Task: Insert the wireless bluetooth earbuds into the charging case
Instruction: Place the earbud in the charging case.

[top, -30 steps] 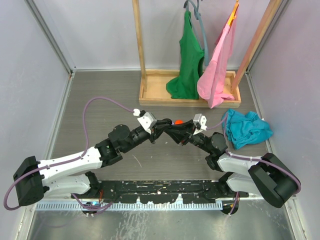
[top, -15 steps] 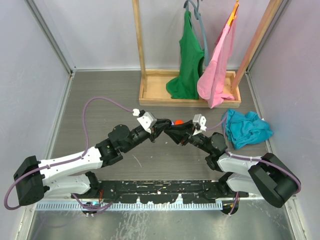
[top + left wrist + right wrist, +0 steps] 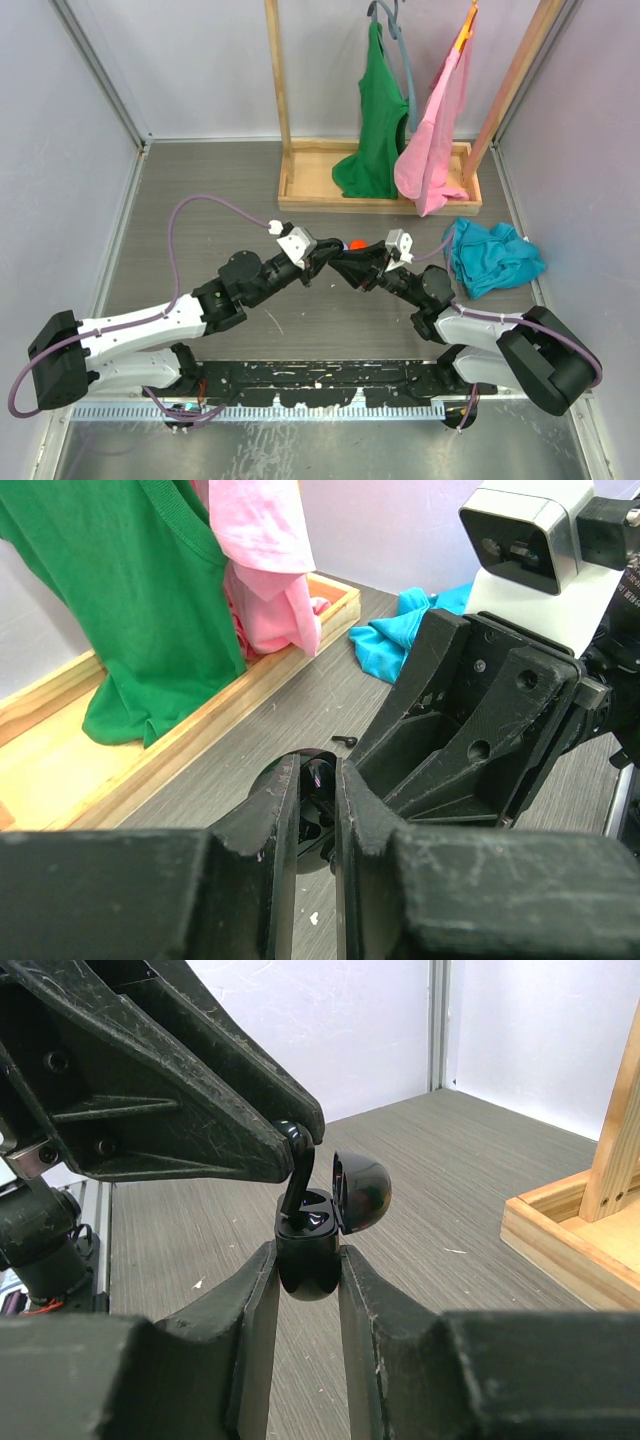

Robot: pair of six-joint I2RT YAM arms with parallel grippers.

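Earbud [image 3: 296, 1175] pinched by left end effector [image 3: 318, 780] touches charging case [image 3: 308, 1245] gripped by right end effector [image 3: 307, 1262].

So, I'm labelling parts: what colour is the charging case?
Glossy black; the case shows best in the right wrist view.

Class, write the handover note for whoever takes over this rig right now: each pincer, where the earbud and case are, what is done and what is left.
Left pincer: shut on a black earbud, its stem pointing down into the case's mouth.
Right pincer: shut on the charging case, upright, lid open.
Done: bud picked up, lined up and partly in.
Left: seat it and release. Whether the other socket is filled cannot be told. A small black piece, possibly another bud, lies on the table beyond.
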